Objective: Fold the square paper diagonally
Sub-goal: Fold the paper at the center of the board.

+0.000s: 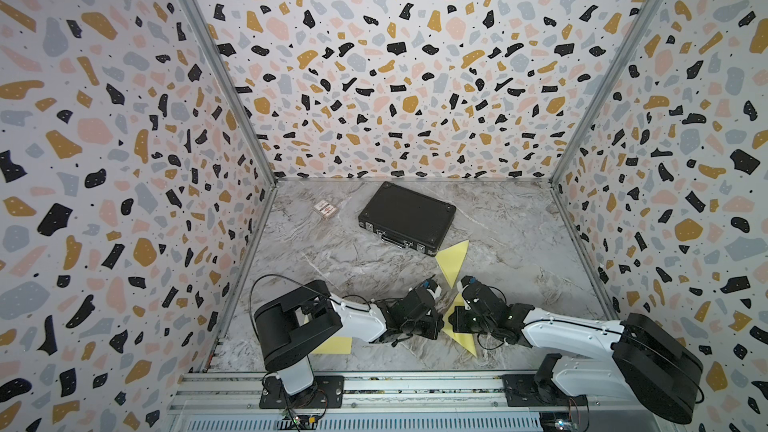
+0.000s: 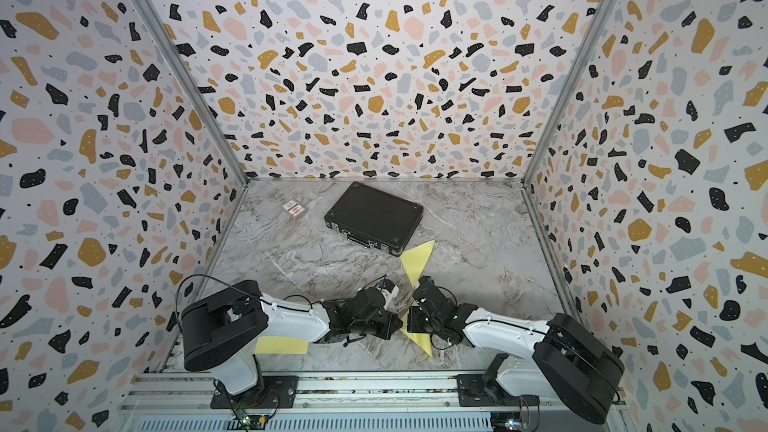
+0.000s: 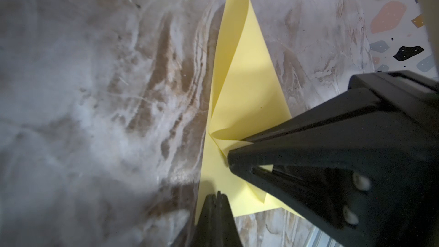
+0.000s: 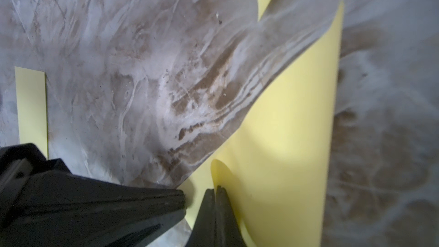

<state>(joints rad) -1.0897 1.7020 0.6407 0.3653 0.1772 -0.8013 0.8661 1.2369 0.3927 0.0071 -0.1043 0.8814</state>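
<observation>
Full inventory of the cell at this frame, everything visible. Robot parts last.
case: 1, black, closed, back centre of the table.
small box: 1, pale with red print, back left, apart from the case.
folded triangle: 1, yellow, just in front of the case's near corner.
paper being folded: 1, yellow, between the two grippers, one flap lifted and curled.
flat sheet: 1, yellow, near edge, partly hidden behind the left arm.
table: 1, grey-brown marble pattern.
walls: 3, terrazzo print.
left gripper: 1, black, shut, tip at the paper being folded.
right gripper: 1, black, shut on that paper's curled flap.
</observation>
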